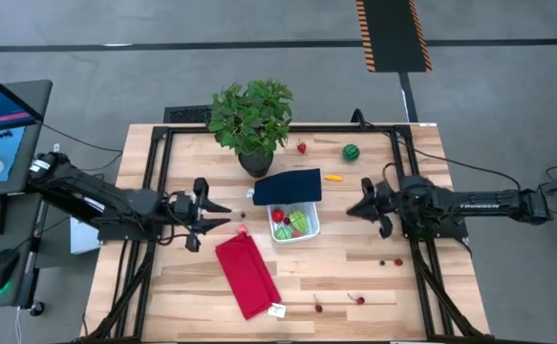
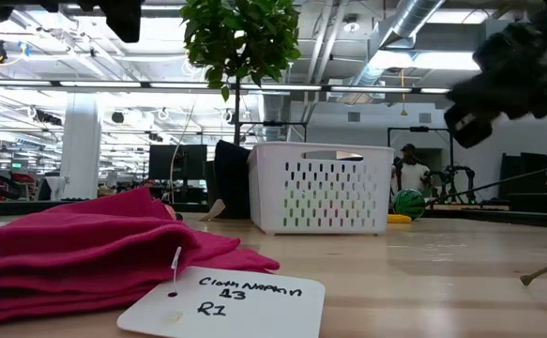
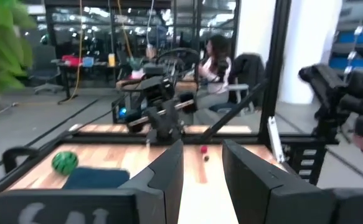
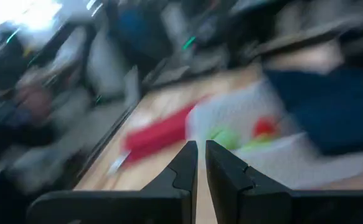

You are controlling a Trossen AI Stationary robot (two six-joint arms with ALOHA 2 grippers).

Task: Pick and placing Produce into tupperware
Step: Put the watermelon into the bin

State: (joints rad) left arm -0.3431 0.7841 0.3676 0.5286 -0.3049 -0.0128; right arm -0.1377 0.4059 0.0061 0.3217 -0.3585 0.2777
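The white tupperware (image 1: 310, 232) stands mid-table and holds a red strawberry (image 1: 278, 216) and green produce (image 1: 299, 223). A folded navy cloth (image 1: 288, 187) lies along the container's far side. On the wood behind lie another strawberry (image 1: 302, 148), a striped green ball (image 1: 352, 152) and an orange piece (image 1: 332, 177). Tiny red berries (image 1: 390, 261) lie near the front right. My left gripper (image 1: 228, 215) hovers left of the container, open and empty (image 3: 203, 155). My right gripper (image 1: 350, 210) hovers right of it, shut on nothing (image 4: 201, 152).
A red folded cloth (image 1: 247, 275) with a paper tag (image 2: 226, 300) lies in front of the container, toward the left. A leafy potted plant (image 1: 252, 119) stands at the back centre. More berries (image 1: 339, 303) lie near the front edge. People sit beyond the table.
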